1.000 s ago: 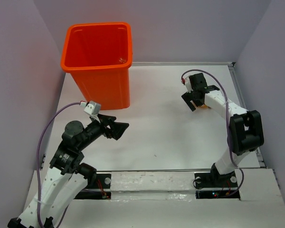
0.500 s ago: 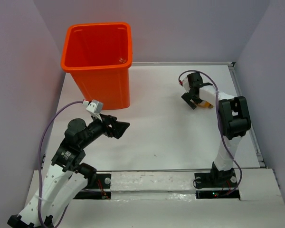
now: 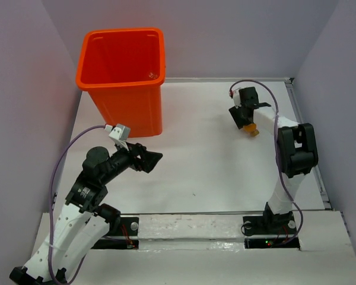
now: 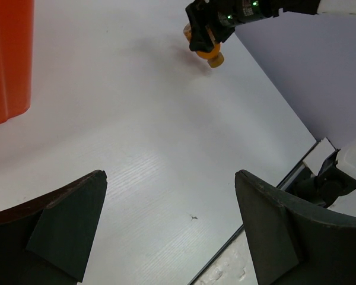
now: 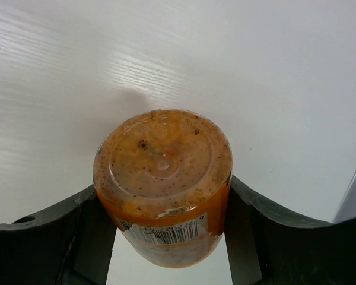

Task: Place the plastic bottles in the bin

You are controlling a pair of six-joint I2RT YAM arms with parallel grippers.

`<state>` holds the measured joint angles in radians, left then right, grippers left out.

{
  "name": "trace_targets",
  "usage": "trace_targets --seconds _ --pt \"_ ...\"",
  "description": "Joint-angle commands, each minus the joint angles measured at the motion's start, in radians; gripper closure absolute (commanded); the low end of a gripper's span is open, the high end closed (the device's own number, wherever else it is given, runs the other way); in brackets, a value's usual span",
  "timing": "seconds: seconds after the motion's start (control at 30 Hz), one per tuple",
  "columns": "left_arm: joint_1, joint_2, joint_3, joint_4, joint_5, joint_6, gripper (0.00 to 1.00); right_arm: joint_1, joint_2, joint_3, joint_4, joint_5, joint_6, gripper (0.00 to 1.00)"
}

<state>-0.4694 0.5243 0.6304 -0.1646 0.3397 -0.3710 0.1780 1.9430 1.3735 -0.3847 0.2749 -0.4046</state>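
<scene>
The right hand [image 3: 245, 114] pinched the small orange plastic bottle [image 5: 163, 178] across its body, fingers pressed to both sides. Its base faced the wrist and its cap pointed down at the white desk [image 3: 207, 160], far right. The tall orange plastic bin [image 3: 130, 110] stood far left, well apart, so the carry would run leftward. The left hand [image 4: 166, 231] hung spread and empty, nearer the bin. What the bin held could not be told.
</scene>
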Motion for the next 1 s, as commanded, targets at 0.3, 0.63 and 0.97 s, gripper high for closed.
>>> trace_targets --seconds 0.3,0.63,0.97 --pt "0.006 -0.006 0.008 0.033 0.03 0.012 0.01 0.457 -0.662 0.018 0.249 -0.341 0.377 0.58" --pt "0.017 -0.02 0.006 0.036 0.035 0.011 0.01 0.624 -0.332 0.467 0.529 -0.44 0.415 0.59" --pt "0.017 -0.026 0.005 0.037 0.036 0.011 0.01 0.657 0.157 1.105 0.552 -0.412 0.293 0.44"
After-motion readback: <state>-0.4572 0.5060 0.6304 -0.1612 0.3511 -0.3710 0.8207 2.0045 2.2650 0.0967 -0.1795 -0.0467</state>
